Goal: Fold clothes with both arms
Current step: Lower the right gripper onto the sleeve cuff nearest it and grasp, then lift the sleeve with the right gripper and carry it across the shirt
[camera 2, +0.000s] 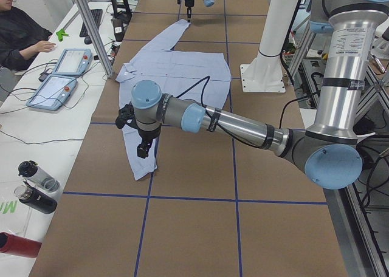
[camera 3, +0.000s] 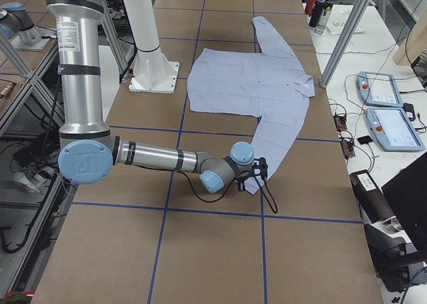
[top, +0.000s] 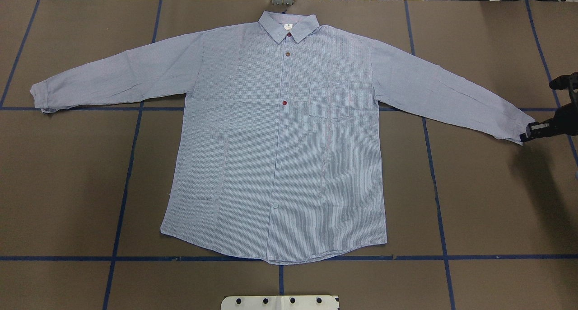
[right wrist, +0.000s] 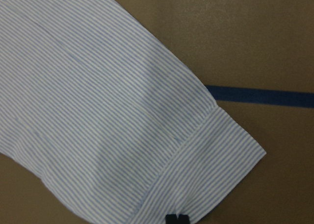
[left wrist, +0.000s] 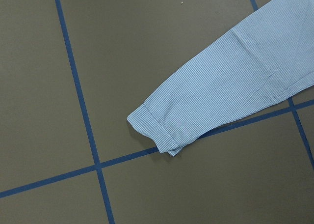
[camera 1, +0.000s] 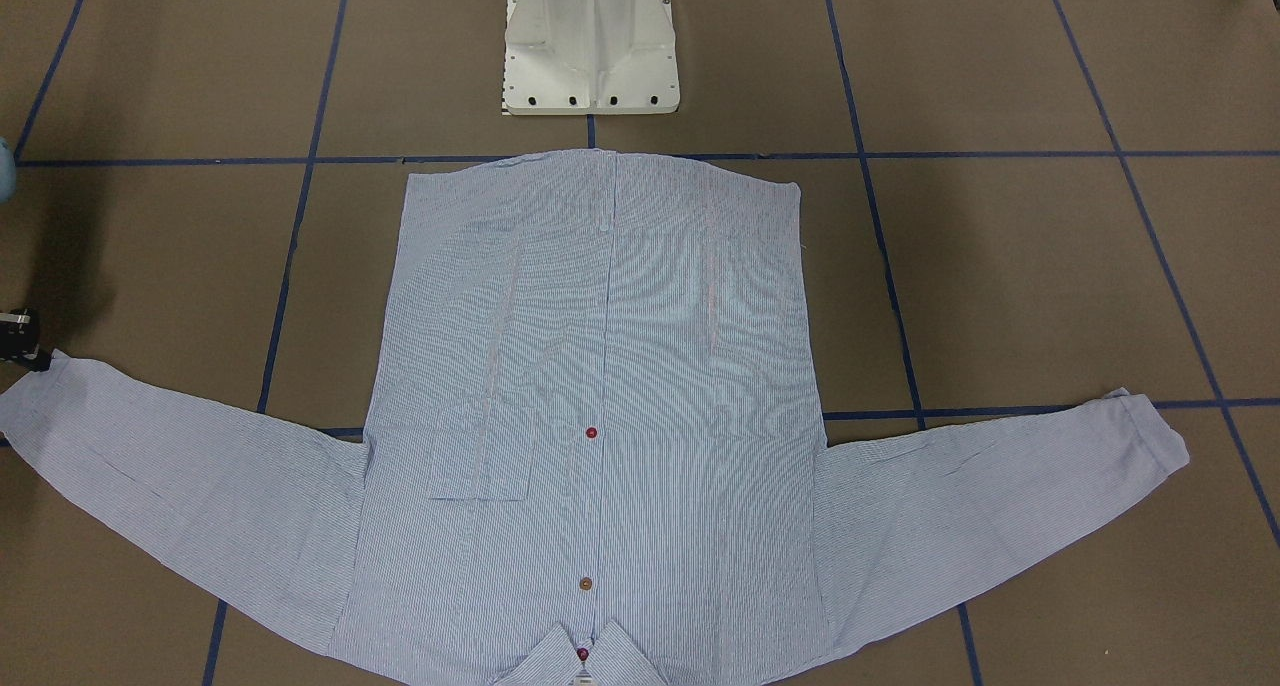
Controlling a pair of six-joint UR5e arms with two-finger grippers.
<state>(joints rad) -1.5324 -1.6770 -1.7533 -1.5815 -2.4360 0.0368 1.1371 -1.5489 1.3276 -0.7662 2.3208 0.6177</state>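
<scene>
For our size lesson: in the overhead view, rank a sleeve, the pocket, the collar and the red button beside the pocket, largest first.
1. sleeve
2. pocket and collar: look about alike
3. red button

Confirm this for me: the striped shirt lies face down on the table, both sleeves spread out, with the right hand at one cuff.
Not quite. The striped shirt lies face up, not face down: the overhead view shows its collar, red buttons and chest pocket. The rest stands: both sleeves are spread out, and the right hand is at one cuff.
</scene>
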